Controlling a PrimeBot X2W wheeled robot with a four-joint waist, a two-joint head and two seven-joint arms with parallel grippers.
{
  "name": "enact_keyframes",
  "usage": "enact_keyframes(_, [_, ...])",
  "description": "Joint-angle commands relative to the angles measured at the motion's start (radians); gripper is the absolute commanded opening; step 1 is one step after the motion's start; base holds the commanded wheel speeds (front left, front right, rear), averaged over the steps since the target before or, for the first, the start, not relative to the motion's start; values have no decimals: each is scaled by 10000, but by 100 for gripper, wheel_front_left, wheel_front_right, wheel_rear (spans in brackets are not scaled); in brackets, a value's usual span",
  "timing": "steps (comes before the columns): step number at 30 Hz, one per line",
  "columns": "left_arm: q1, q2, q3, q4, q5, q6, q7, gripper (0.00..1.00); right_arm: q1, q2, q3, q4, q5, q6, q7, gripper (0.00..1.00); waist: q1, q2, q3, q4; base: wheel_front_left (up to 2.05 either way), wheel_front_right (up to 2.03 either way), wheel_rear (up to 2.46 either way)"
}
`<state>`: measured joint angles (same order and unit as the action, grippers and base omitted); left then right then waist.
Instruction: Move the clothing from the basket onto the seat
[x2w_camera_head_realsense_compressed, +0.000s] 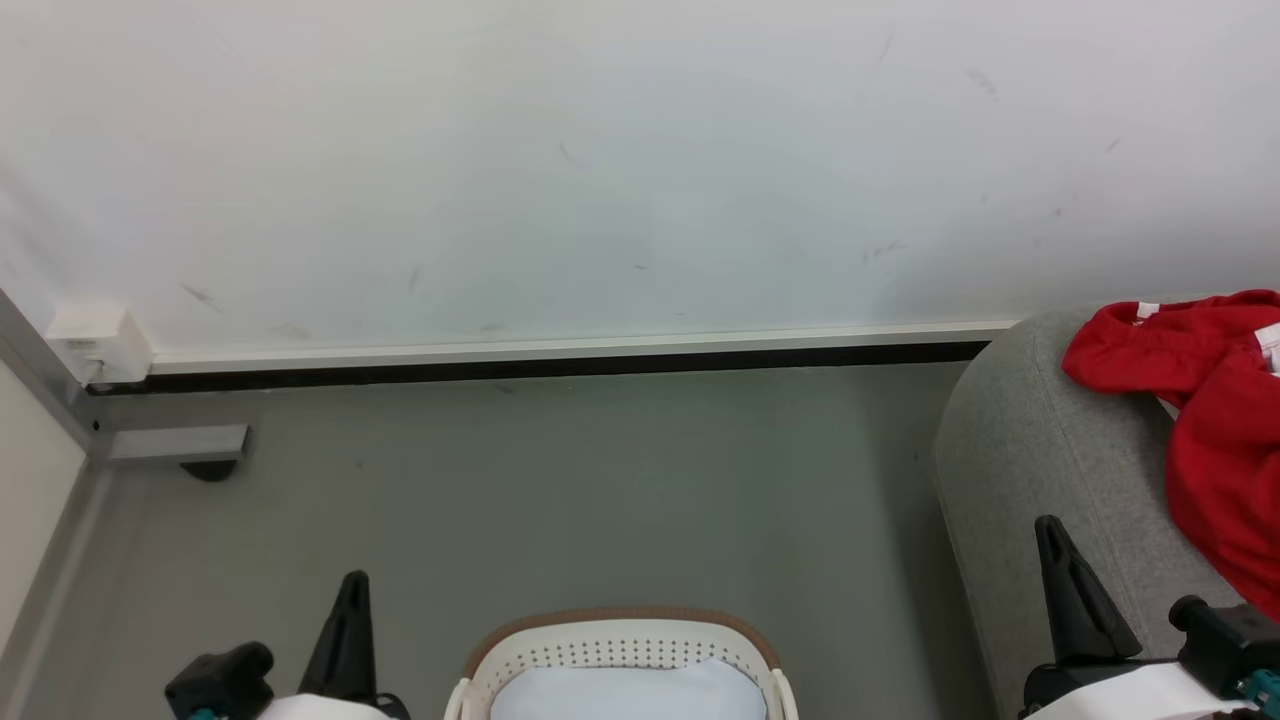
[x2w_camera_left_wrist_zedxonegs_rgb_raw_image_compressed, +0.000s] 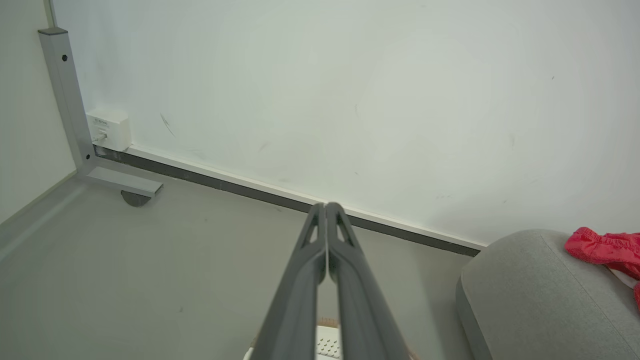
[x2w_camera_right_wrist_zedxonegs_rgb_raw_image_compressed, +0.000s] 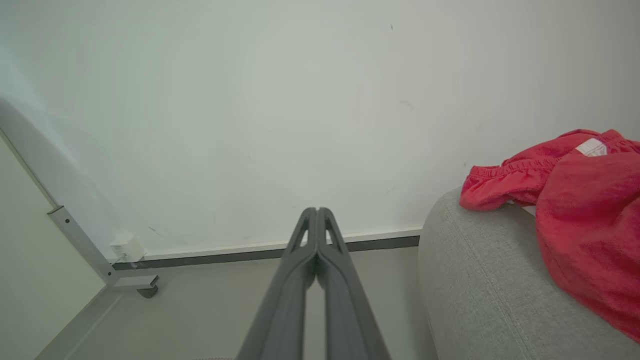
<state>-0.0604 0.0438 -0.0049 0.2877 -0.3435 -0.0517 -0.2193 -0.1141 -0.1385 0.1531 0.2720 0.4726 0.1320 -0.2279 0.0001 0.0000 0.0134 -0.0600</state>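
Red clothing (x2w_camera_head_realsense_compressed: 1205, 420) lies bunched on the grey seat (x2w_camera_head_realsense_compressed: 1040, 470) at the right; it also shows as red clothing (x2w_camera_right_wrist_zedxonegs_rgb_raw_image_compressed: 575, 210) on the seat (x2w_camera_right_wrist_zedxonegs_rgb_raw_image_compressed: 480, 290) and as clothing (x2w_camera_left_wrist_zedxonegs_rgb_raw_image_compressed: 605, 247) on the seat (x2w_camera_left_wrist_zedxonegs_rgb_raw_image_compressed: 530, 295). The cream basket (x2w_camera_head_realsense_compressed: 620, 640) with a brown rim sits at the bottom centre, holding a pale blue-white cloth (x2w_camera_head_realsense_compressed: 625, 695). My left gripper (x2w_camera_head_realsense_compressed: 352, 585) points up left of the basket, shut and empty. My right gripper (x2w_camera_head_realsense_compressed: 1048, 530) stands over the seat's front, shut and empty. The fingertips meet in both wrist views: left gripper (x2w_camera_left_wrist_zedxonegs_rgb_raw_image_compressed: 325, 206), right gripper (x2w_camera_right_wrist_zedxonegs_rgb_raw_image_compressed: 316, 210).
A white wall (x2w_camera_head_realsense_compressed: 600, 160) with a dark skirting strip closes the far side. A grey metal frame foot (x2w_camera_head_realsense_compressed: 180, 445) and a white socket box (x2w_camera_head_realsense_compressed: 95, 345) sit in the left corner. Grey floor (x2w_camera_head_realsense_compressed: 560, 490) lies between wall, basket and seat.
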Motion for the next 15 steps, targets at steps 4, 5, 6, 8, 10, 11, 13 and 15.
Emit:
enact_keyframes(4, [-217, 41, 112, -192, -1015, -55, 204, 0, -151, 1, -243, -161, 913, -2, 226, 0, 0, 0, -5, 23, 0, 0, 0])
enact_keyframes(5, [-216, 41, 121, -204, -1191, -67, 245, 0, -150, 11, -275, -162, 1071, -2, 270, 0, 0, 0, -6, 28, 0, 0, 0])
enact_keyframes(6, [-216, 42, 132, -215, -1361, -78, 283, 0, -149, 21, -308, -163, 1227, -3, 315, 0, 0, 0, -7, 33, 0, 0, 0])
enact_keyframes(8, [-218, 43, 155, -234, -1704, -100, 366, 0, -147, 41, -371, -166, 1535, -3, 402, 0, 0, 0, -9, 43, 0, 0, 0])
enact_keyframes(10, [-223, 45, 179, -250, -2030, -118, 449, 0, -144, 60, -435, -170, 1836, -3, 486, 0, 0, 0, -11, 53, 0, 0, 0])
enact_keyframes(11, [-227, 45, 191, -256, -2194, -129, 488, 0, -143, 70, -467, -171, 1985, -4, 528, 0, 0, 0, -12, 58, 0, 0, 0])
enact_keyframes(13, [-236, 46, 218, -266, -2511, -151, 569, 0, -140, 89, -529, -175, 2274, -4, 610, 0, 0, 0, -14, 68, 0, 0, 0])
enact_keyframes(15, [-246, 48, 245, -275, -2819, -173, 650, 0, -137, 109, -586, -179, 2555, -4, 689, 0, 0, 0, -16, 78, 0, 0, 0])
